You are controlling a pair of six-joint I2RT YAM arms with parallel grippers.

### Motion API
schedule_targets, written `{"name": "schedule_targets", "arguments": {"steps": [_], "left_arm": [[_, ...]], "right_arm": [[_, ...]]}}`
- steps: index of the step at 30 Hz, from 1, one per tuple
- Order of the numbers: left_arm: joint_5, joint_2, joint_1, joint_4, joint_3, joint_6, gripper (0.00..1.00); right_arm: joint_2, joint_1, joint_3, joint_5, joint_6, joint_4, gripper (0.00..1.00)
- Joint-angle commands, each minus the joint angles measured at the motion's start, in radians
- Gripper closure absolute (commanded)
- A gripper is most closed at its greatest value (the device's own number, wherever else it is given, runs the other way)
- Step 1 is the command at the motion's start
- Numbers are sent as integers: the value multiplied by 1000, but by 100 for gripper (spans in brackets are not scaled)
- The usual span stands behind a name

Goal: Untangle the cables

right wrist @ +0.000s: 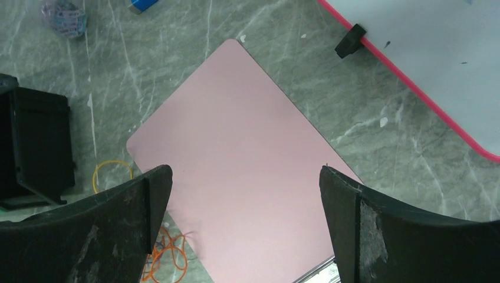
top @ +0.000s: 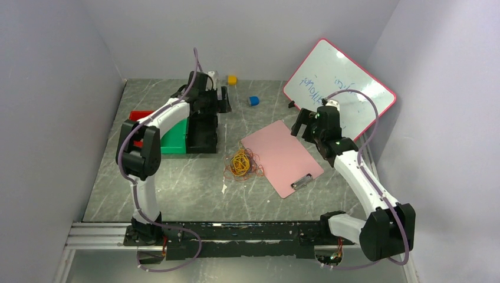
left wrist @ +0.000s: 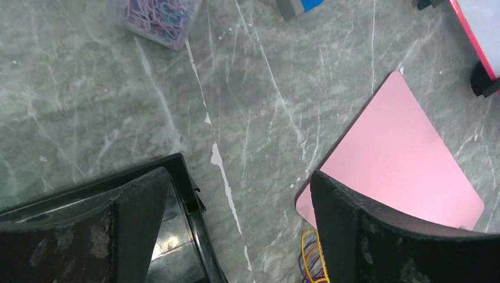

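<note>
The cables (top: 240,163) lie in one tangled heap of yellow, orange and dark loops on the grey table, just left of a pink clipboard (top: 282,156). My left gripper (top: 222,99) hangs open near the middle of the table, by the black tray and behind the heap. In its wrist view the left gripper (left wrist: 239,177) is empty, and a few cables (left wrist: 309,259) show at the bottom edge. My right gripper (top: 303,124) is open above the clipboard's far corner. Its wrist view shows the right gripper (right wrist: 244,171) empty over the clipboard (right wrist: 236,147), with cables (right wrist: 168,259) at lower left.
A black tray (top: 202,132) stands beside a green bin (top: 175,138) and a red one (top: 140,115) at the left. A whiteboard (top: 339,88) leans at the back right. A blue block (top: 253,101), a yellow cube (top: 232,79) and a box of paper clips (left wrist: 156,17) sit at the back.
</note>
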Motion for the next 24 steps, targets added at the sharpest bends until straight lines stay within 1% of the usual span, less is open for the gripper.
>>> {"name": "schedule_targets", "arguments": {"steps": [1,3,5,10,15,19,21,24], "left_arm": [[-27,-34,13,-7,22,25,7],[-37,-94,13,24,-29,34,6],[-38,-170,13,40,-88,42,6],[24,-378,-10,75,-282,58,8],[62,-523,-109,91,-439,83,12],[54,-553,-197,92,-515,118,23],[50,-538,-224,100,-535,123,30],[43,-489,-264,101,-526,136,41]], "right_arm": [[-41,1,-19,71,29,8,0],[-48,1,-38,91,37,23,4],[-56,-1,-58,81,37,50,5],[-36,-1,-64,-113,-30,92,5],[-44,2,-105,-248,-66,167,8],[-41,11,-125,-275,-64,182,10],[-36,17,-136,-277,-58,187,11],[-36,21,-159,-300,-42,206,13]]}}
